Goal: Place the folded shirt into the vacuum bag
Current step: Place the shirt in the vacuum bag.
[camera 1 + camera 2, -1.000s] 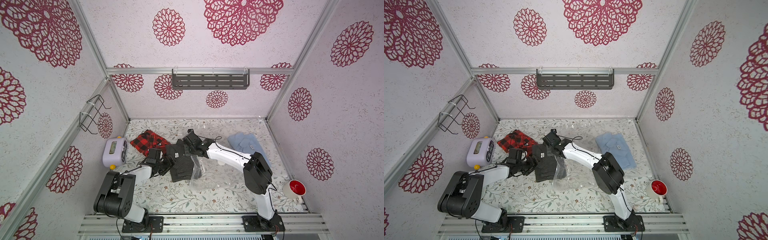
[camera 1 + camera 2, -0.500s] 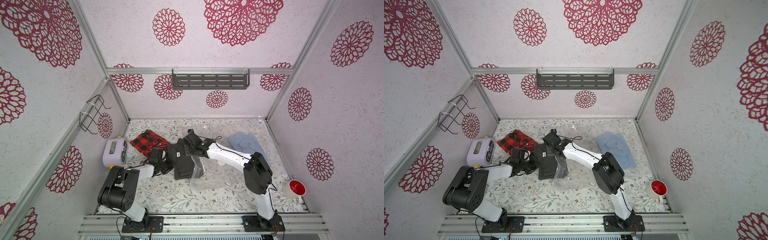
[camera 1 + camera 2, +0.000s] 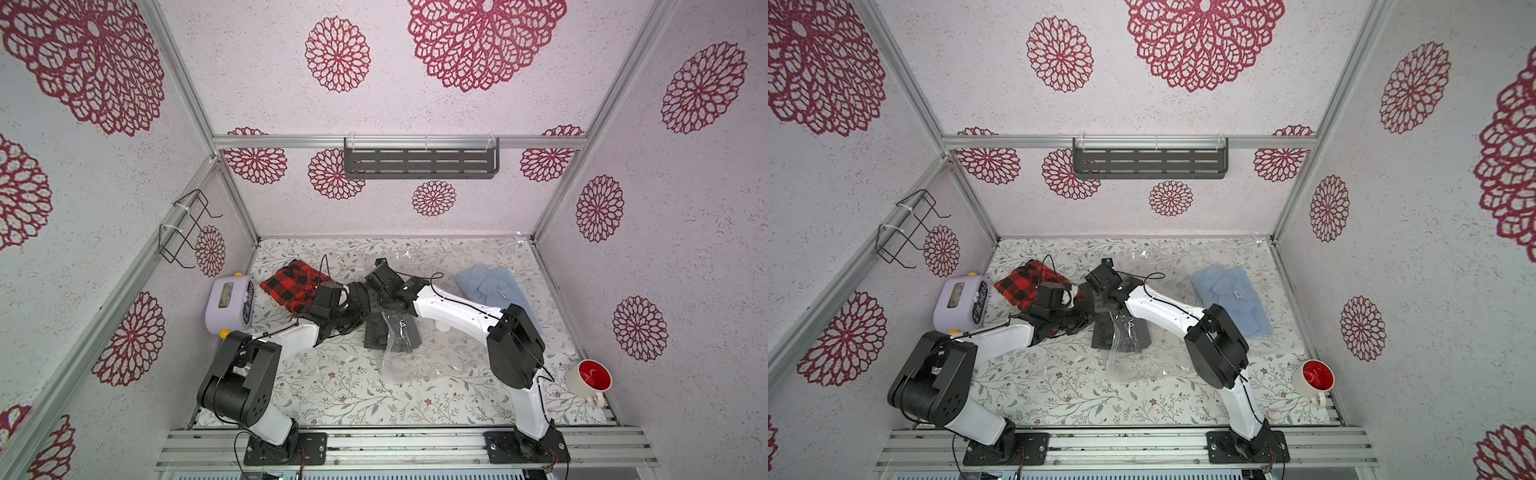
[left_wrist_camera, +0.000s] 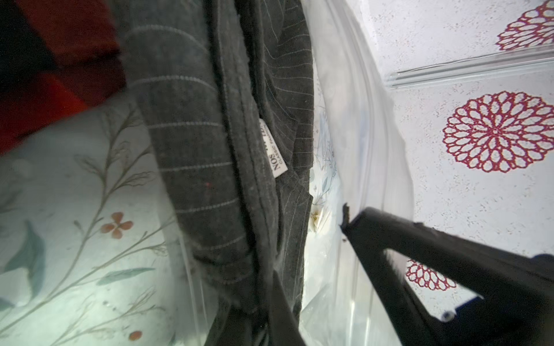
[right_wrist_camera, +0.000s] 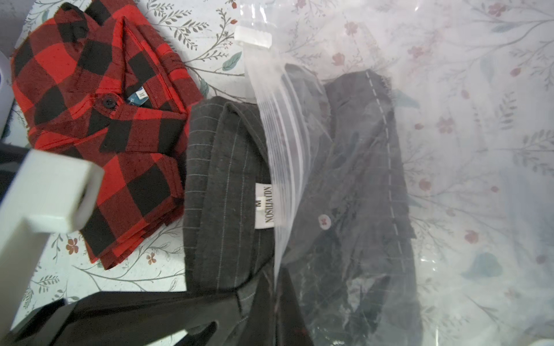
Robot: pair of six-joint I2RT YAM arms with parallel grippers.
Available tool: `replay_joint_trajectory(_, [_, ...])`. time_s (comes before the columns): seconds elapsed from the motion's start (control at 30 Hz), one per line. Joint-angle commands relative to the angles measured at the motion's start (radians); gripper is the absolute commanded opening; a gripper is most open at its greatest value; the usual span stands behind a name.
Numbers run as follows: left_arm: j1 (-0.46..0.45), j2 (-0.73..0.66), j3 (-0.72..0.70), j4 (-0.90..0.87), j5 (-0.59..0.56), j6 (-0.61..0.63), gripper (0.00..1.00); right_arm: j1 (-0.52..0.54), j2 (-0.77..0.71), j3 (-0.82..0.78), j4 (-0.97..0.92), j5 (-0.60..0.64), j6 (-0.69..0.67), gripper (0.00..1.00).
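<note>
The task is judged to be about half done. The dark grey pinstriped folded shirt (image 5: 221,185) is seen partly inside the clear glossy plastic vacuum bag (image 5: 449,149). Its buttoned body lies under the plastic, beyond the tips of the right pincer (image 5: 274,287), while the collar and label lie outside the mouth, just beside those tips. The right pincer is closed on the bag's white zip strip (image 5: 278,134). The left pincer (image 4: 311,251) is set at the shirt's collar end, closed on the cloth. The collar end is yet to be pushed in. Nothing but this shirt is seen in the bag. A red-and-black checked folded shirt (image 5: 90,104) lies outside, just beside the collar, and a pale blue folded garment (image 3: 494,286) lies well apart from both pincers.
</note>
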Motion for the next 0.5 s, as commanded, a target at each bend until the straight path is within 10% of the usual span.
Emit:
replay_joint_trajectory(0.0, [-0.023, 0.054, 0.023, 0.061, 0.007, -0.008, 0.01, -0.002, -0.001, 0.044, -0.010, 0.004, -0.015, 0.00])
replay_joint_trajectory(0.47, [-0.129, 0.205, 0.088, 0.198, -0.014, -0.095, 0.02, -0.005, 0.016, 0.064, -0.023, -0.009, -0.009, 0.00])
